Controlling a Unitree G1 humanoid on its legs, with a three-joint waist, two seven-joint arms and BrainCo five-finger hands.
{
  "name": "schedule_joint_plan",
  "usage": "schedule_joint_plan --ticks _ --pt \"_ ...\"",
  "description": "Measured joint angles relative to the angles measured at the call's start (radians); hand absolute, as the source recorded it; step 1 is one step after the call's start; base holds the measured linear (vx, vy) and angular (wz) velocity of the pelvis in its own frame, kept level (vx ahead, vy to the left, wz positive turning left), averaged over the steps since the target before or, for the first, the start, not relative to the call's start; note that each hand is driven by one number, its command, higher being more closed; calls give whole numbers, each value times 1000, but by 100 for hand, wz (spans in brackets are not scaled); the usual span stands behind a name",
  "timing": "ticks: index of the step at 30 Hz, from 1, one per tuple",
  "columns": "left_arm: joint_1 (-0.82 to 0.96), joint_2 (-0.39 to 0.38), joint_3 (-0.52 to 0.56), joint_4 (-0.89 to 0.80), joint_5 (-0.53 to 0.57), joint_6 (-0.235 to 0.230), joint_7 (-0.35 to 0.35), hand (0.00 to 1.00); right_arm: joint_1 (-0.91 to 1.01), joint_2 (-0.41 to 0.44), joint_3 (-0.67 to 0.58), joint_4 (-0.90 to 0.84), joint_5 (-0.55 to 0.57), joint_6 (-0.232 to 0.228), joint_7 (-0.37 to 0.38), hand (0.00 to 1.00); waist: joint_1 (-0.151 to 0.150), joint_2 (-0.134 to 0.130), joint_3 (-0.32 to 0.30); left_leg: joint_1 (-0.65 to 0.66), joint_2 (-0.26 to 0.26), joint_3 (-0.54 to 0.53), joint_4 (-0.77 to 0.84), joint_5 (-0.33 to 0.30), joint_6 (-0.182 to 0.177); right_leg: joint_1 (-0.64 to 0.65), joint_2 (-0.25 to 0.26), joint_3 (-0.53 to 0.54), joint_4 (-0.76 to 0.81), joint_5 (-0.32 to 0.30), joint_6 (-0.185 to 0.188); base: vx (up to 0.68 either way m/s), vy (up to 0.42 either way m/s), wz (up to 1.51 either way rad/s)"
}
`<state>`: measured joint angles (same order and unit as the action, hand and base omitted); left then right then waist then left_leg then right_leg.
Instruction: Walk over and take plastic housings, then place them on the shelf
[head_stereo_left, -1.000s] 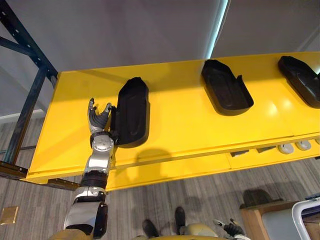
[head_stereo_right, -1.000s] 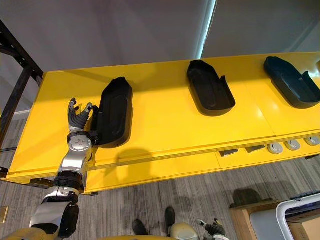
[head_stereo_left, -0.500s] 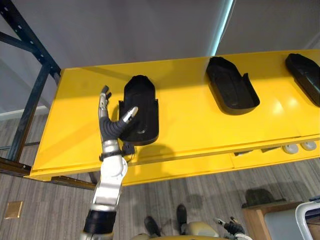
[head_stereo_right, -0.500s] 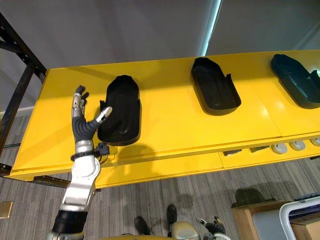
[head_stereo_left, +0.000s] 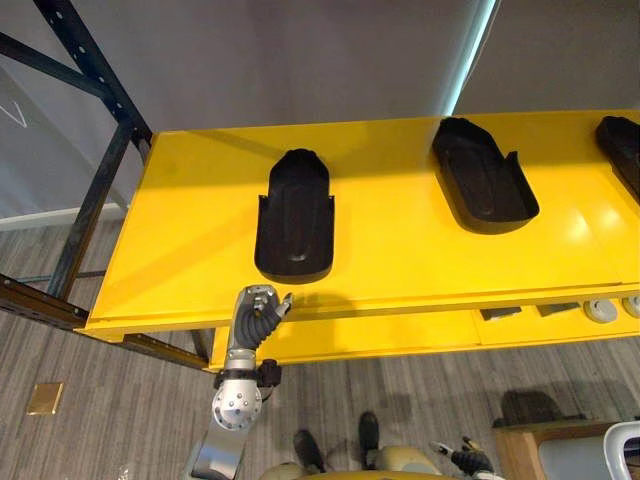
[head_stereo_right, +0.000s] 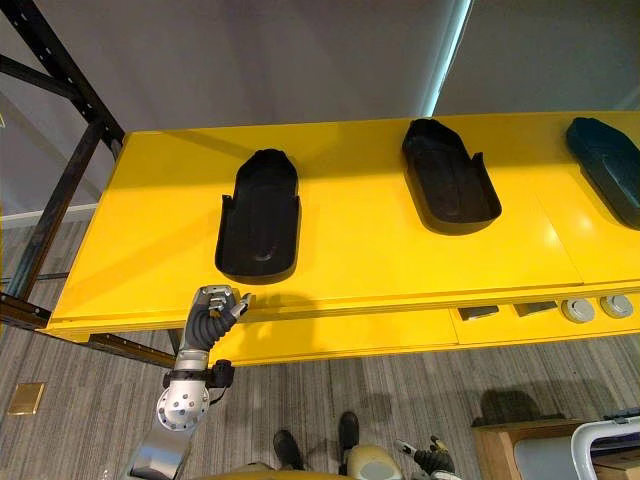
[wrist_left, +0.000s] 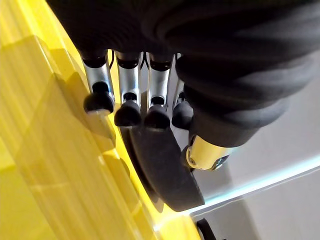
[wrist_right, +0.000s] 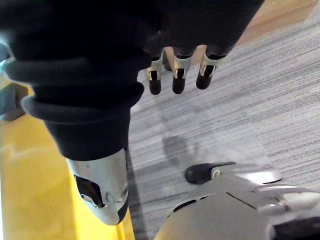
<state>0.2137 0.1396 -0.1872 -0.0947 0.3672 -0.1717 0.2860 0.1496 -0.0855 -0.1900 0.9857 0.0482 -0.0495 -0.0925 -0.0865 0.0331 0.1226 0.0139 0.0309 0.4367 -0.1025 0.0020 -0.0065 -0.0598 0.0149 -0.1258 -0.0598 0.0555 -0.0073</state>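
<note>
From my head I see three black housings lying on the yellow shelf (head_stereo_left: 190, 230): the nearest housing (head_stereo_left: 294, 215) at the left, a second (head_stereo_left: 483, 176) further right, and a third (head_stereo_left: 622, 150) at the right edge. My left wrist camera has a closer look: my fingertips (wrist_left: 128, 114) are just off the yellow surface, with the nearest housing's rounded end past them. My right wrist camera looks down at grey floor (wrist_right: 240, 115).

Half a second ago my left robot hand (head_stereo_left: 258, 312) was raised and spread beside the nearest housing, thumb on it. It has since dropped back to the shelf's front edge, clear of the housing. Its fingers are curled in and hold nothing, with the forearm reaching forward about level. My right robot hand (head_stereo_left: 466, 459) hangs at my side, well above the floor, fingers loose and empty.
</note>
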Motion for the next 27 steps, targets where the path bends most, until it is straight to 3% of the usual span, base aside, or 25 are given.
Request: schedule_joint_plan --ticks 15,27 --pt "-133 30 -99 84 77 4 3 100 -6 1 5 3 -4 12 -14 0 -15 -2 -15 -5 -7 36 5 0 0 -15 -1 40 -14 16 9 -10 0 -8" --pt "-196 29 -133 136 79 16 6 100 -8 1 5 3 -21 15 -16 0 -20 -3 -16 -6 -17 33 2 -1 1 -20 -11 39 -19 20 13 0 0 0"
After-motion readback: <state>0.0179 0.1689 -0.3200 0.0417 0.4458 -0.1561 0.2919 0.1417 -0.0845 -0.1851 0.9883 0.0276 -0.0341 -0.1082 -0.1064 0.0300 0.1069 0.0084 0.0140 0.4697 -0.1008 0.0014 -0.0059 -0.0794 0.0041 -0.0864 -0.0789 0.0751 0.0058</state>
